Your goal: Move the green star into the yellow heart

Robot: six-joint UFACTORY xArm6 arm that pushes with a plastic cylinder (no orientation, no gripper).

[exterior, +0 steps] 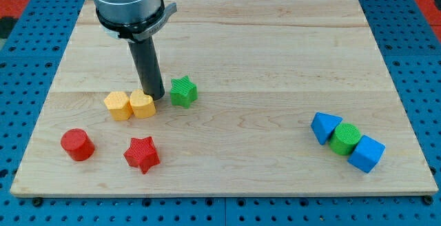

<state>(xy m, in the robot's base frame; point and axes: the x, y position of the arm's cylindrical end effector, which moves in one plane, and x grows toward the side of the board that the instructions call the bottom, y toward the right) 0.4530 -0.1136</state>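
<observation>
In the camera view, my tip [157, 98], a bare rod with nothing to open or clamp, sits wedged between the yellow heart [142, 105] and the green star [183, 91], which lies just right of that heart, not yet touching, so the closing push remains.

The green star [183, 91] lies flat just right of the yellow heart [142, 105], a narrow gap between.
</observation>
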